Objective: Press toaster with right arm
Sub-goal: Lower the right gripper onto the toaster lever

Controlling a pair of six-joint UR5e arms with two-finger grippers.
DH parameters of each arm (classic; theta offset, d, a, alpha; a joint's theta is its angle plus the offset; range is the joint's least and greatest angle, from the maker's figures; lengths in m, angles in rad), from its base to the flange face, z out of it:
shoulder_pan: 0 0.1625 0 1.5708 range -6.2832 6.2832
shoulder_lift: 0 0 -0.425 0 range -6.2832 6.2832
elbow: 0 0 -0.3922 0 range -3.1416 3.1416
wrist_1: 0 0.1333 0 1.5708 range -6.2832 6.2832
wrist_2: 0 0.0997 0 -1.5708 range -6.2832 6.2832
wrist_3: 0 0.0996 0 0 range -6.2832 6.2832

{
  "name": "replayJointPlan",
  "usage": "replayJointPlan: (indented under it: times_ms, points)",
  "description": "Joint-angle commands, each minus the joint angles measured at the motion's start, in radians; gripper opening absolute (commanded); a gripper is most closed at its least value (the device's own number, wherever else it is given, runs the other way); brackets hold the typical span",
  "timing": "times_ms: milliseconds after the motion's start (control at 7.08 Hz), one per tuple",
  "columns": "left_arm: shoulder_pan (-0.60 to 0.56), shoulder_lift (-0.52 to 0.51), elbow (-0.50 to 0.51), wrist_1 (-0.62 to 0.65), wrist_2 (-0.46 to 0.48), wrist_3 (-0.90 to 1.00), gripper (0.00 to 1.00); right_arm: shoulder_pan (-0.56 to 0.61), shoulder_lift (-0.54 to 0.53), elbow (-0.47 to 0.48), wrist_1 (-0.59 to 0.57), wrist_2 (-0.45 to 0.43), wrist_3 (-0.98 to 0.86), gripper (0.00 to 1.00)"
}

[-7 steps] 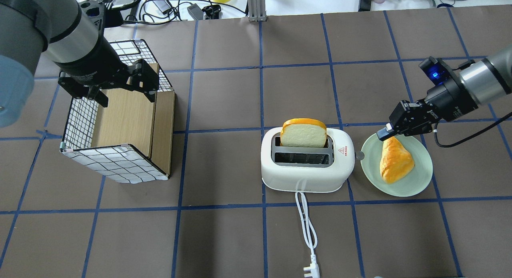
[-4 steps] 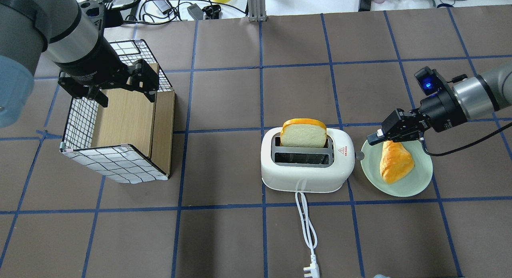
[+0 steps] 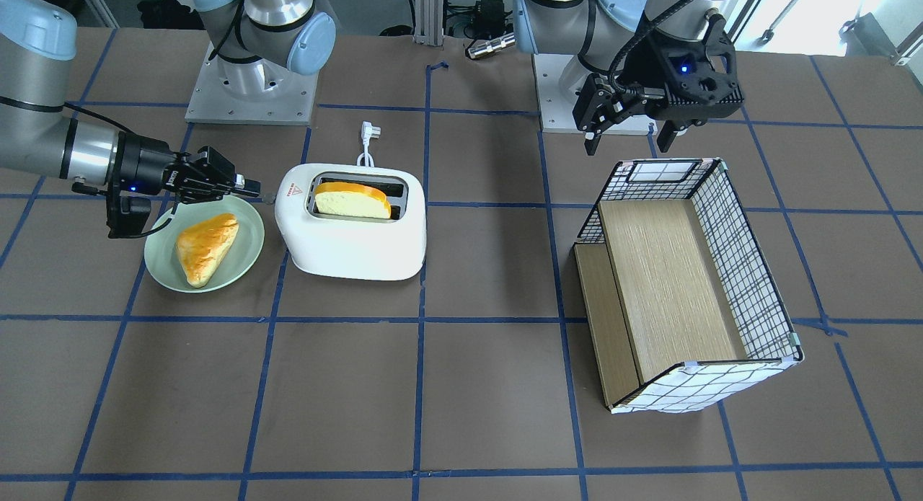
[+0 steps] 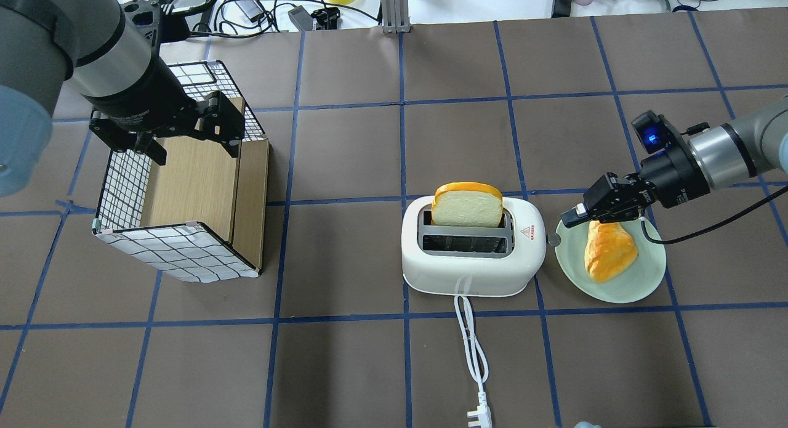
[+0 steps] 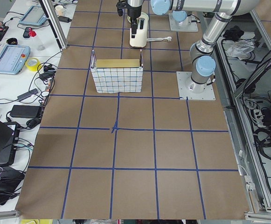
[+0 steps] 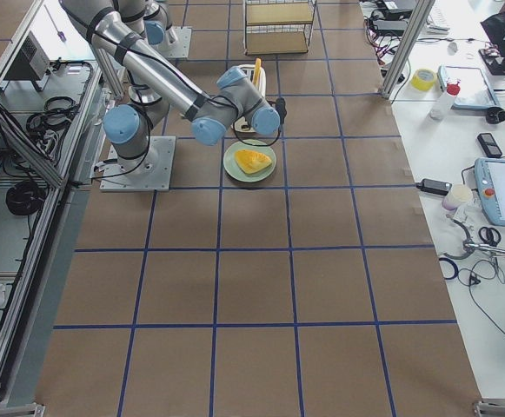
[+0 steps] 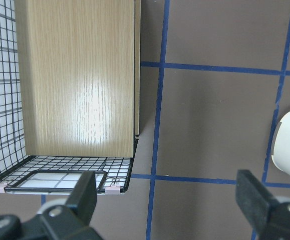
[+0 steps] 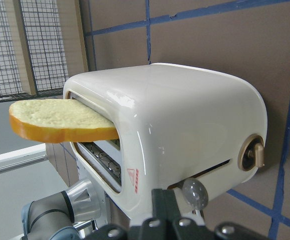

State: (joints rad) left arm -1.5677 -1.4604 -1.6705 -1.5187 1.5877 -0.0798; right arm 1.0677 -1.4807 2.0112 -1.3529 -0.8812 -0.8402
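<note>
The white toaster stands mid-table with a bread slice upright in its far slot. It also shows in the front view and fills the right wrist view. Its small grey lever knob sticks out of the right end. My right gripper is shut and empty, its tip just beside and slightly above the knob; I cannot tell whether they touch. My left gripper hangs open and empty over the checked basket.
A pale green plate with an orange pastry lies right of the toaster, under my right gripper's wrist. The toaster's white cord runs to a plug near the front edge. Cables and gear lie beyond the table's far edge.
My right gripper has moved slightly lower, still near the toaster's lever end. The left arm, toaster and bread have not moved.
</note>
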Motion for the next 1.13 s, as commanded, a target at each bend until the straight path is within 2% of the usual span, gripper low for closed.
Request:
replayJointPlan:
  times_ms: [0, 565, 989]
  points:
    - [0.000, 0.000, 0.000, 0.000, 0.000, 0.000, 1.00, 0.000, 0.010, 0.029, -0.038, 0.001, -0.010, 0.00]
    - [0.000, 0.000, 0.000, 0.000, 0.000, 0.000, 1.00, 0.000, 0.023, 0.063, -0.086, 0.020, -0.013, 0.00]
    - [0.000, 0.000, 0.000, 0.000, 0.000, 0.000, 1.00, 0.000, 0.022, 0.060, -0.075, 0.019, -0.022, 0.00]
